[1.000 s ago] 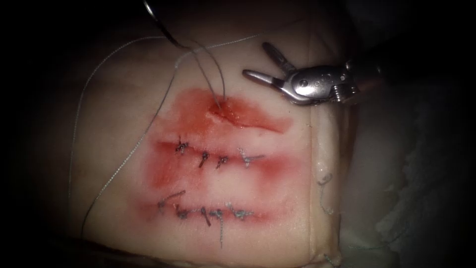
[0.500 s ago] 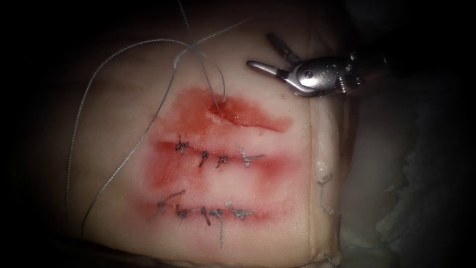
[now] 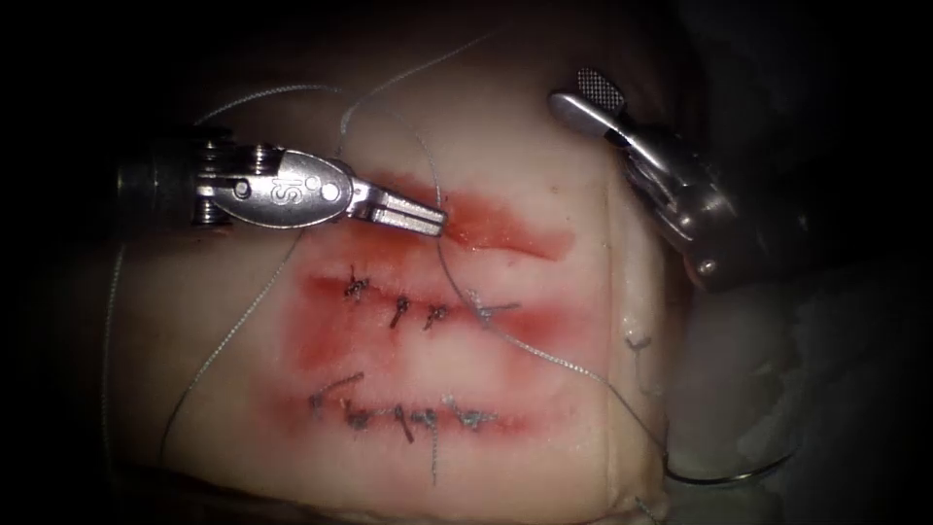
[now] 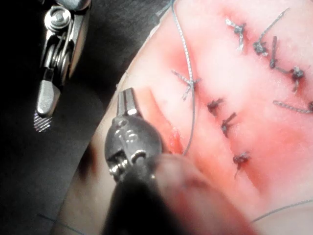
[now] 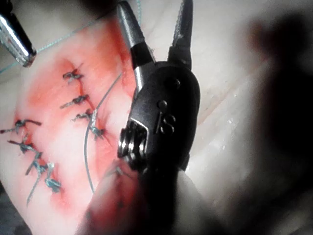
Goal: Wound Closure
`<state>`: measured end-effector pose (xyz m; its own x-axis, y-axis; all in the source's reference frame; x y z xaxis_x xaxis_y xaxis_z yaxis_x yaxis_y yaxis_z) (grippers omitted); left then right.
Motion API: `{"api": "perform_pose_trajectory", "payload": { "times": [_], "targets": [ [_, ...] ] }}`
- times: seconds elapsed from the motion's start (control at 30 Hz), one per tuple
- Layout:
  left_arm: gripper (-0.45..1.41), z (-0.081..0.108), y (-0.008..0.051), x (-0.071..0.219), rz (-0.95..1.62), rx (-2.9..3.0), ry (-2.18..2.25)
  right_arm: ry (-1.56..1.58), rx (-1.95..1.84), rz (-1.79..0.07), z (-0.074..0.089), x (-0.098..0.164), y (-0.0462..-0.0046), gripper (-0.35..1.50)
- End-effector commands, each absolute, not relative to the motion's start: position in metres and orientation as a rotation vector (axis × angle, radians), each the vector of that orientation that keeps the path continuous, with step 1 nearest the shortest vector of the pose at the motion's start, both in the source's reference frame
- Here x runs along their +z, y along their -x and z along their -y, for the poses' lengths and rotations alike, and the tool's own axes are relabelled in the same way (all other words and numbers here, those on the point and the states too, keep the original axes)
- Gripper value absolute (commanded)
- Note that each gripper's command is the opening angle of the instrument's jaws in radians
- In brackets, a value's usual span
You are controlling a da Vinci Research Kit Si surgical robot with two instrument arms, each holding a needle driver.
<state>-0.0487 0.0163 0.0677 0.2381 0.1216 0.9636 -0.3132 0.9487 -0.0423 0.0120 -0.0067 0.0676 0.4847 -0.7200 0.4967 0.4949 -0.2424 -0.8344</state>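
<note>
In the endoscope view the needle (image 3: 724, 476) is lying off the tissue's (image 3: 544, 126) near right corner, outside the tissue. The left claw (image 3: 432, 218) is closed at the cut (image 3: 496, 226), its grip unclear. The right claw (image 5: 154, 24) is gaping open, holding nothing. Thread (image 3: 544, 355) is crossing the upper stitched row (image 3: 428, 313).

"IS" on both claws (image 3: 420, 216) (image 5: 155, 22)

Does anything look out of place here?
Yes: the needle lies loose off the tissue's right edge, held by neither pincer; right pincer open and empty, left pincer shut at the cut, hold unclear.
</note>
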Motion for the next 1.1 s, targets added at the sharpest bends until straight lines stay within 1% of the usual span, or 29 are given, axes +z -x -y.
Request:
{"api": "perform_pose_trajectory", "payload": {
  "times": [0.03, 0.13, 0.23, 0.27, 0.3, 0.33, 0.37, 0.4, 0.43, 0.5, 0.57, 0.67, 0.7, 0.77, 0.9, 0.93, 1.1],
  "targets": [
    [-0.21, -0.017, 0.0495, 0.068, 1.286, 0.313, -0.164, 1.366, -1.119, -0.304, 0.008, 0.066, -0.0127, 0.61],
    [-0.30, -0.017, 0.0496, 0.068, 1.283, 0.320, -0.161, 1.325, -1.104, -0.392, 0.008, 0.065, -0.0117, 0.49],
    [-0.28, -0.017, 0.0496, 0.068, 1.284, 0.320, -0.161, 1.320, -1.102, -0.402, 0.008, 0.064, -0.0111, 0.47],
    [-0.05, -0.017, 0.0497, 0.068, 1.283, 0.320, -0.161, 1.313, -1.100, -0.402, 0.007, 0.064, -0.0109, 0.52],
    [-0.05, -0.017, 0.0497, 0.068, 1.283, 0.320, -0.161, 1.313, -1.100, -0.402, 0.007, 0.064, -0.0109, 0.52],
    [0.19, -0.017, 0.0499, 0.068, 1.277, 0.272, -0.193, 1.316, -1.095, -0.404, 0.007, 0.064, -0.0106, 0.59],
    [0.47, -0.016, 0.0504, 0.068, 1.265, 0.188, -0.251, 1.317, -1.092, -0.407, 0.007, 0.063, -0.0103, 0.64],
    [0.56, -0.016, 0.0509, 0.068, 1.255, 0.124, -0.294, 1.320, -1.087, -0.412, 0.006, 0.063, -0.0098, 0.72],
    [0.59, -0.016, 0.0514, 0.067, 1.237, 0.025, -0.361, 1.321, -1.081, -0.419, 0.006, 0.062, -0.0090, 0.77],
    [0.52, -0.014, 0.0530, 0.066, 1.191, -0.136, -0.471, 1.315, -1.073, -0.427, 0.005, 0.061, -0.0075, 0.76],
    [0.51, -0.012, 0.0544, 0.065, 1.164, -0.242, -0.537, 1.305, -1.067, -0.434, 0.004, 0.060, -0.0061, 0.72],
    [0.49, -0.010, 0.0568, 0.064, 1.097, -0.428, -0.698, 1.315, -1.062, -0.427, 0.004, 0.060, -0.0051, 0.74],
    [0.51, -0.009, 0.0575, 0.064, 1.062, -0.493, -0.783, 1.320, -1.058, -0.427, 0.003, 0.060, -0.0050, 0.77],
    [0.54, -0.007, 0.0585, 0.064, 0.924, -0.735, -0.997, 1.333, -1.051, -0.425, 0.004, 0.060, -0.0051, 0.84],
    [0.52, -0.004, 0.0595, 0.067, 0.660, -1.101, -1.367, 1.339, -1.054, -0.419, 0.004, 0.060, -0.0058, 0.89],
    [0.49, -0.004, 0.0595, 0.067, 0.672, -1.123, -1.392, 1.340, -1.055, -0.417, 0.005, 0.060, -0.0060, 0.89],
    [0.52, -0.004, 0.0594, 0.071, 0.839, -1.247, -1.354, 1.347, -1.058, -0.408, 0.005, 0.061, -0.0069, 0.94]
  ]
}}
